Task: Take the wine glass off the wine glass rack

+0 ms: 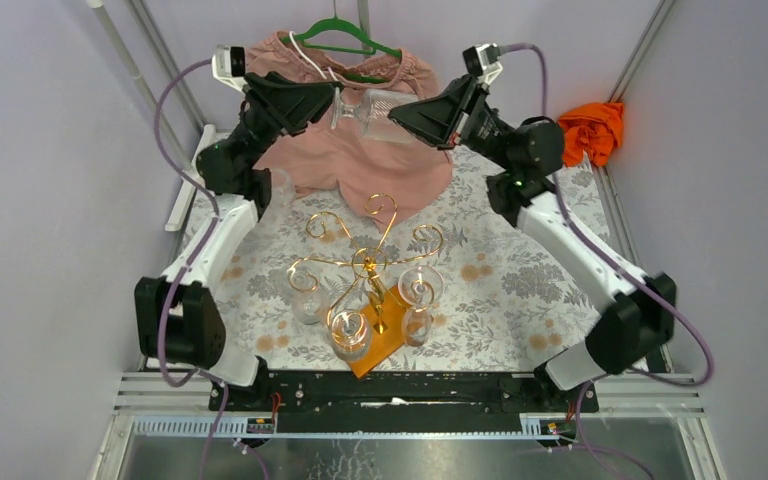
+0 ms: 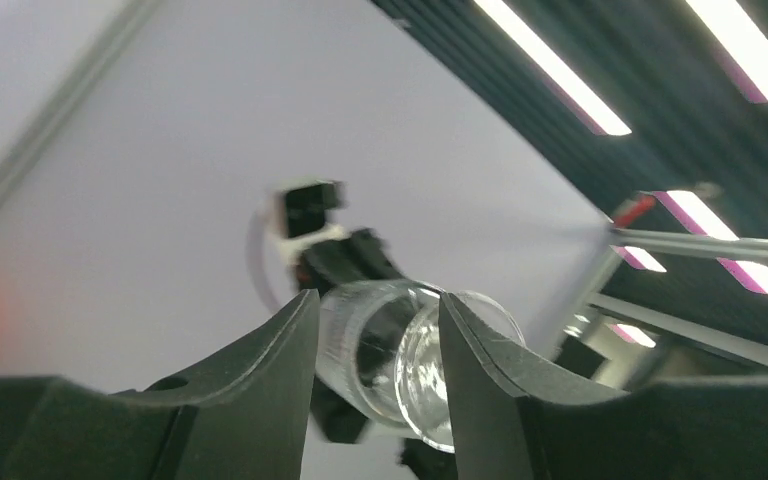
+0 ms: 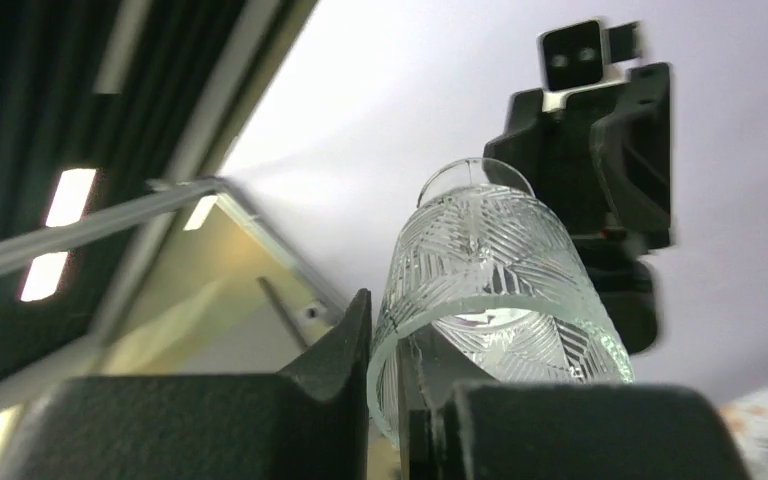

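One of two black claws is holding a load while I am watching remotely. The clear, cut-patterned wine glass (image 1: 365,112) is lying on its side in mid-air above the far end of the floral-clothed table (image 1: 520,290). It is well apart from the gold, scroll-armed wire rack (image 1: 370,255) on its orange-brown wooden base, where three other clear glasses (image 1: 420,285) are hanging. The left claw (image 1: 334,104) is part open at the foot end, its fingers (image 2: 285,370) not clamping it. The right claw (image 1: 401,118) is gripping the bowl at its rim, one finger (image 3: 345,345) lying against the outside wall; the other I cannot make out. I am judging the wine glass to be light, stiff, slick and brittle. I am therefore favouring a gentle hold at the stem or low on the bowl, never a hard squeeze on the thin rim.
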### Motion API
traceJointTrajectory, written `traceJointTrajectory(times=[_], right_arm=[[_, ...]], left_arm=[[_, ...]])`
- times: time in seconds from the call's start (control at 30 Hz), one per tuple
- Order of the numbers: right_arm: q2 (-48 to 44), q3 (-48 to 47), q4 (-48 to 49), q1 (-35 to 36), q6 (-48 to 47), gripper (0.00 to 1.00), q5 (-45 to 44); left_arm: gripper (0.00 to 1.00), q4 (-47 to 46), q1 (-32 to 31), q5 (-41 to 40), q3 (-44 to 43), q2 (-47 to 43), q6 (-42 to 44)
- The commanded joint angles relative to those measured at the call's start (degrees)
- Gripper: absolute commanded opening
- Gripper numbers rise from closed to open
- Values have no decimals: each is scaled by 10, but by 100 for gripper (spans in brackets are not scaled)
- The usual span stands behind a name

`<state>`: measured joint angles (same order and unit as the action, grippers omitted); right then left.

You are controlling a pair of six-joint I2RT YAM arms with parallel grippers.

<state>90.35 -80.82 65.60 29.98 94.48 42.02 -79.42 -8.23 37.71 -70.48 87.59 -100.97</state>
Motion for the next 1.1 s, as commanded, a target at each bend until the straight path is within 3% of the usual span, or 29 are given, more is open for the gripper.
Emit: traceJointTrajectory(times=[0.0,0.17,0.3,0.47,0.57,0.73,1.07], right_arm=[[-134,-68,-381,27,-336,0,31],[-156,-214,-773,26,-587,0,-136],[-130,-311,-947,27,-690,0,-286],[-86,-381,-1067,19,-764,0,-481],[-48,-405,-1117,-13,-782,0,-528],[32,-434,-1182,-88,-803,0,-567],[272,-588,-1319,-216,-878,0,-495]], left_arm=[[53,433,-7,35,-77,-38,281],[53,788,-8,-82,-188,-69,485],[53,953,-8,-175,-249,-83,556],[52,1031,-8,-240,-272,-105,595],[52,1071,-11,-252,-292,-108,619],[52,1127,-17,-311,-312,-112,662],[54,1155,-18,-322,-297,-113,705]])
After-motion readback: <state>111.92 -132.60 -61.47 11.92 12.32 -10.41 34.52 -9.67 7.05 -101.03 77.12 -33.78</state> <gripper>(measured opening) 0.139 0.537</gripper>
